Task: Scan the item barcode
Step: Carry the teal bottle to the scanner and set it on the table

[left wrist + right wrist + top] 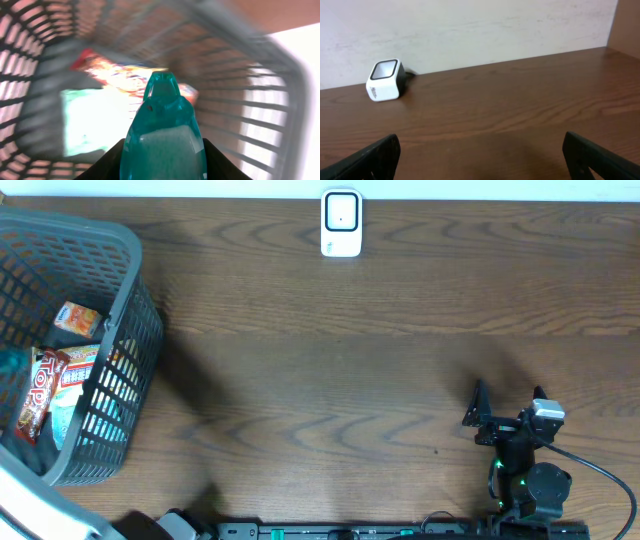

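Observation:
The item, a translucent teal bottle (pixel 164 135), fills the blurred left wrist view, neck pointing away. My left gripper (pixel 164 167) is shut on it, with a dark finger (pixel 112 162) pressed against each flank, above the grey basket (pixel 280 65). From overhead only a teal patch (pixel 12 362) shows at the basket's left edge. The white barcode scanner (pixel 341 223) stands at the far middle of the table, also seen in the right wrist view (pixel 385 80). My right gripper (pixel 480 418) is held above the table at the near right, wide open with nothing between its fingers (pixel 375 157).
The grey slatted basket (pixel 135 300) takes up the left of the table. It holds snack packs: an orange-and-blue one (pixel 78 318), a red bar (pixel 35 395) and a pale packet (pixel 75 385). The scanner's cable runs back toward the wall.

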Motion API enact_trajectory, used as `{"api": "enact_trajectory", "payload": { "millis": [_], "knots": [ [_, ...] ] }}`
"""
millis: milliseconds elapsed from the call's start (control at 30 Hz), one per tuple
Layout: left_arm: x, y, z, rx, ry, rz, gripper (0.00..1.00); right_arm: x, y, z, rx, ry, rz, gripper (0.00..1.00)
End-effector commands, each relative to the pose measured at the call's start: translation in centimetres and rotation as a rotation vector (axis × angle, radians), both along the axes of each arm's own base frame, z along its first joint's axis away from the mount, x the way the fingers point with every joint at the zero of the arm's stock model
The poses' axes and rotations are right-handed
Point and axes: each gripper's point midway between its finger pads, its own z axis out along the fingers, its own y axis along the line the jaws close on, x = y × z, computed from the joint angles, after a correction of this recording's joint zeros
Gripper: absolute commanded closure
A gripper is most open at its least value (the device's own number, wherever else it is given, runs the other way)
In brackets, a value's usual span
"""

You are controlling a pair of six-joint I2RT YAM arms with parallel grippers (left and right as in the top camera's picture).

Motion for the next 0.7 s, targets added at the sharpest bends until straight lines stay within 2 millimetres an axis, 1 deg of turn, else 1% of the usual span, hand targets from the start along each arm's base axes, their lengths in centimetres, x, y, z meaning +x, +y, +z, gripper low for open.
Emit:
{"api": "enact_trajectory", "payload": {
  "millis": [0,100,133,167,233,333,400,500,567,600,667],
  "knots": [
    [0.2,-1.8,5.4,0.102,-0.155,-0.065,0.59,0.0,-0.1,0.0,-0.007,0.0,-0.003,0.01],
    [0.5,-3.3,8.5,0.161,-0.263,-0.121,0.59,0.0,-0.1,0.0,-0.007,0.0,-0.003,0.01],
    [0.8,-4.3,10.0,0.184,-0.322,-0.162,0.59,0.0,-0.1,0.0,-0.007,0.0,-0.003,0.01],
    [1.0,-4.7,10.5,0.191,-0.343,-0.179,0.59,0.0,-0.1,0.0,-0.007,0.0,-0.003,0.01],
    [1.6,-6.6,12.6,0.209,-0.434,-0.266,0.59,0.0,-0.1,0.0,-0.007,0.0,-0.003,0.01],
    [2.6,-9.7,14.9,0.212,-0.539,-0.402,0.59,0.0,-0.1,0.0,-0.007,0.0,-0.003,0.01],
    [3.4,-12.0,15.6,0.187,-0.581,-0.485,0.59,0.0,-0.1,0.0,-0.007,0.0,-0.003,0.01],
    [4.8,-15.4,15.6,0.154,-0.597,-0.606,0.59,0.0,-0.1,0.0,-0.007,0.0,-0.003,0.01],
    [6.1,-18.1,15.3,0.124,-0.595,-0.707,0.59,0.0,-0.1,0.0,-0.007,0.0,-0.003,0.01],
    [6.6,-19.1,15.0,0.11,-0.593,-0.744,0.59,0.0,-0.1,0.0,-0.007,0.0,-0.003,0.01],
    [8.0,-21.6,14.1,0.076,-0.569,-0.82,0.59,0.0,-0.1,0.0,-0.007,0.0,-0.003,0.01]
  ]
}}
